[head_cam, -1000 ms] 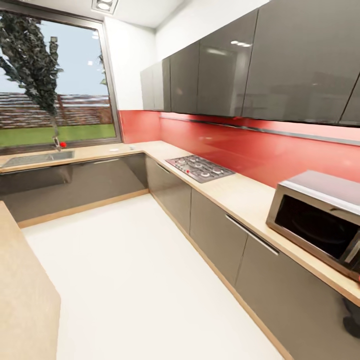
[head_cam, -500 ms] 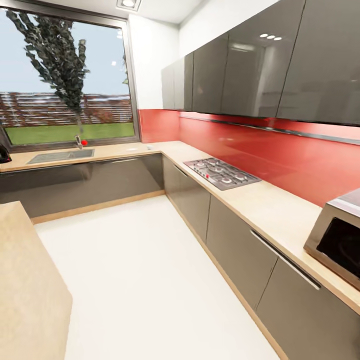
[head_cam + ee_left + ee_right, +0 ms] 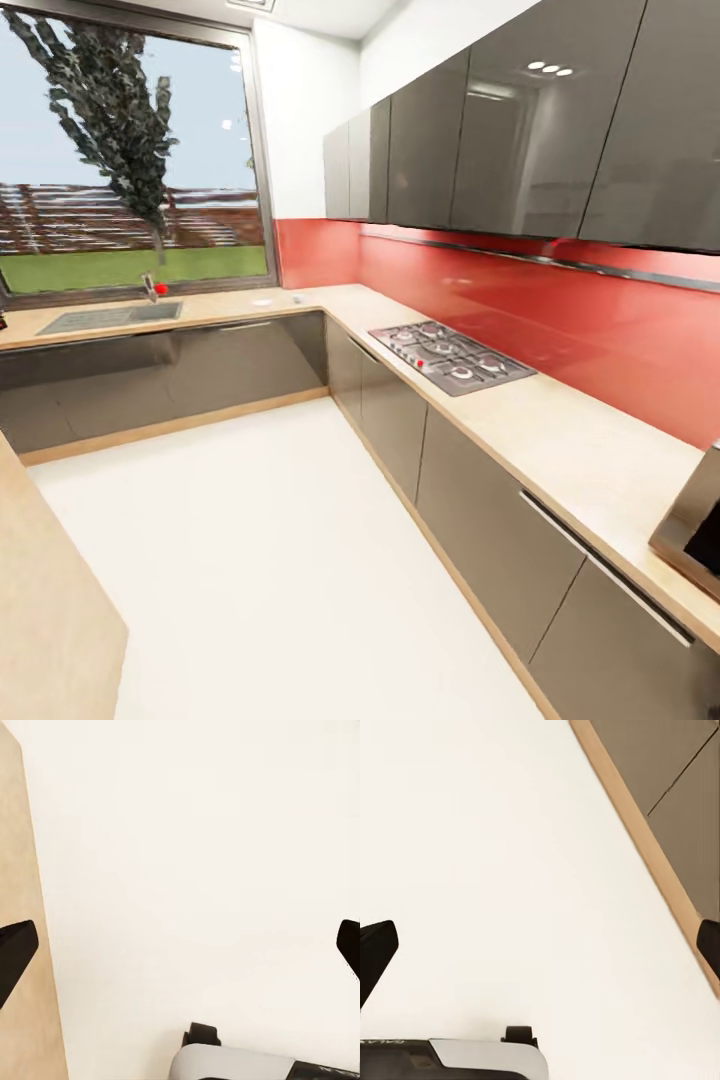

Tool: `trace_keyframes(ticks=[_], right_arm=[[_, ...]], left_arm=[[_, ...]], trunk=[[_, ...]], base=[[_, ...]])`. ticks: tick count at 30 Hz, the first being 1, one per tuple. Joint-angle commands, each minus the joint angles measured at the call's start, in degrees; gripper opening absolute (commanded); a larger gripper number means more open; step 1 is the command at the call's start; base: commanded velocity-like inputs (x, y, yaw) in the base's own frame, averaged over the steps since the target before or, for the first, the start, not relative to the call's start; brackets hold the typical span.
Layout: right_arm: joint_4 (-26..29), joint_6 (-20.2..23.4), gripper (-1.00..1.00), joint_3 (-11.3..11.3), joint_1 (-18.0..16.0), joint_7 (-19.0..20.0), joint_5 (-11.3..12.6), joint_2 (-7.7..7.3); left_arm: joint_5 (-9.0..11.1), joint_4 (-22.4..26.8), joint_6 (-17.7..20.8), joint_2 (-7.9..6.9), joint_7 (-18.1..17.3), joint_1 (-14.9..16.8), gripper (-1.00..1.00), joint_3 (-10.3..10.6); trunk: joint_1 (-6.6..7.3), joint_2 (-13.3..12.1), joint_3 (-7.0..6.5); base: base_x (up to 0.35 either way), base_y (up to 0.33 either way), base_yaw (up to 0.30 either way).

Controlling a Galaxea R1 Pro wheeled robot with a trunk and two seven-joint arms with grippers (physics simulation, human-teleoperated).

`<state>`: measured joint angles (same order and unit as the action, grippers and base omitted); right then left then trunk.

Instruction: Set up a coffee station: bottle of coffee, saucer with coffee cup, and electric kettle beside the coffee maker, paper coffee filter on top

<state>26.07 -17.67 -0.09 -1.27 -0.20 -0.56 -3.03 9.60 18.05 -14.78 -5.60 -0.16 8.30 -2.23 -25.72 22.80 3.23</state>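
None of the coffee station's things can be made out clearly. A wooden countertop runs along the right wall and turns under the window. Two small white items lie on it near the back corner, too small to identify. In the left wrist view my left gripper hangs open over the white floor, its dark fingertips far apart with nothing between them. In the right wrist view my right gripper is open too, above the floor beside the cabinet plinth.
A gas hob is set in the right counter, and a microwave shows at the right edge. A sink lies under the window. A beige counter block stands close on the left. White floor stretches between them.
The whole head view has swung left and moved forward: the microwave has slid to the right edge and the hob sits nearer. This is camera motion, not the things.
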Motion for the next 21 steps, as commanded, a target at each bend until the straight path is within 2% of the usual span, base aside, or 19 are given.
trace_keyframes(ticks=[1,12,21], right_arm=[[-0.04,-0.17,1.00,-0.01,-0.04,0.00,-0.06,0.00],[0.11,-0.17,1.00,0.08,-0.04,0.11,-0.06,0.02],[0.12,-0.17,1.00,0.17,-0.04,0.11,-0.06,0.04]], left_arm=[[0.36,-0.03,-0.16,-0.01,-0.02,0.05,1.00,0.03],[0.42,-0.03,-0.16,-0.37,-0.02,0.05,1.00,0.03],[0.42,-0.03,-0.16,-0.38,-0.02,0.05,1.00,0.03]], trunk=[[-0.07,0.11,0.13],[-0.07,0.11,0.13],[-0.07,0.11,0.13]], base=[[0.336,0.000,0.000],[0.336,0.000,0.011],[0.336,0.000,0.251]])
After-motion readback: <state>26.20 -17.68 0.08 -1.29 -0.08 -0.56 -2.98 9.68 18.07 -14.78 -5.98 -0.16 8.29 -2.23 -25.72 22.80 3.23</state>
